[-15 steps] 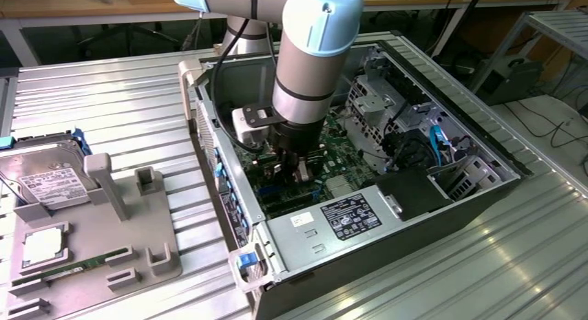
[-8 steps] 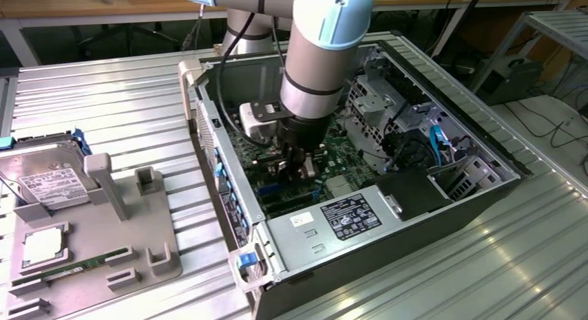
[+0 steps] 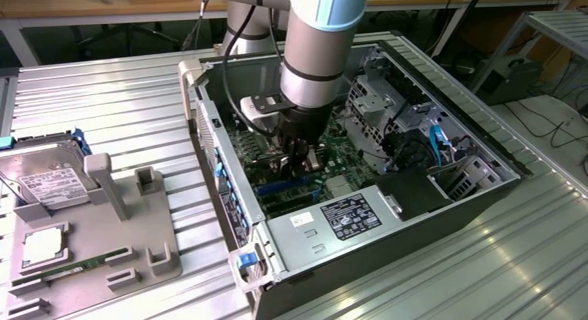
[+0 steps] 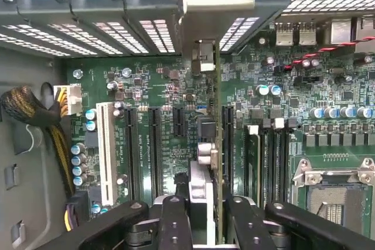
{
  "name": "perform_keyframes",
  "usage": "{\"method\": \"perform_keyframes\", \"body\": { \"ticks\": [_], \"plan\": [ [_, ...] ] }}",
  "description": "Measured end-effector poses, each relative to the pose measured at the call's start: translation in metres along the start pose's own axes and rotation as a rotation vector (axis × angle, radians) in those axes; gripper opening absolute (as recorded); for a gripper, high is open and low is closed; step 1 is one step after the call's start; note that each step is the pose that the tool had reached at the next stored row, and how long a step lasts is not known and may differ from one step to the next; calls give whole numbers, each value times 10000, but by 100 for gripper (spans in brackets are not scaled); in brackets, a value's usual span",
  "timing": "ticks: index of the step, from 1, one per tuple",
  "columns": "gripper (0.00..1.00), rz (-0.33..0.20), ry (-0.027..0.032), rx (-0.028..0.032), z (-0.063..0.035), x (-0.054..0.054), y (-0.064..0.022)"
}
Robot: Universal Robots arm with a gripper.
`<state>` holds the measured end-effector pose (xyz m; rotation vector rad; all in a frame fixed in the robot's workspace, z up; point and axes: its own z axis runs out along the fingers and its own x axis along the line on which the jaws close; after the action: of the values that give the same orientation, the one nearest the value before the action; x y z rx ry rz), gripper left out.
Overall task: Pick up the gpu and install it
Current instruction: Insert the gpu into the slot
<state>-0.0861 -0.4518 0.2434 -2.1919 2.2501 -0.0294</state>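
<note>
The gpu stands on edge between my gripper's black fingers, which are shut on it from both sides. Its silver bracket end reaches toward the case's slotted rear wall. The card runs along the black expansion slots of the green motherboard; I cannot tell whether it touches a slot. In the exterior view the gripper is low inside the open PC case, with the gpu just above the board.
A white slot, a CPU socket and a yellow-black cable bundle flank the card. The power supply sits near the case rear. On the exterior view's left, a grey fixture carries a hard drive and a RAM stick.
</note>
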Motion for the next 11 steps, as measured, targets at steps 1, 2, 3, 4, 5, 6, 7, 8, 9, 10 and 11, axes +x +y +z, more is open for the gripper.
{"method": "perform_keyframes", "body": {
  "ticks": [1, 2, 3, 4, 5, 6, 7, 8, 9, 10, 11],
  "plan": [
    [29, -191, -25, -4, -60, 2, 0],
    [29, -195, -25, -3, -34, 3, 50],
    [29, -192, -52, -3, -2, 3, 70],
    [29, -192, -80, -3, 34, 3, 86],
    [29, -192, -79, -5, 52, 3, 93],
    [29, -193, -81, -4, 59, 3, 94],
    [29, -193, -80, -4, 64, 3, 95],
    [29, -193, -78, -6, 65, 4, 96],
    [29, -192, -77, -6, 66, 4, 97],
    [29, -192, -78, -5, 66, 3, 96],
    [29, -192, -79, -5, 67, 3, 96]
  ]
}}
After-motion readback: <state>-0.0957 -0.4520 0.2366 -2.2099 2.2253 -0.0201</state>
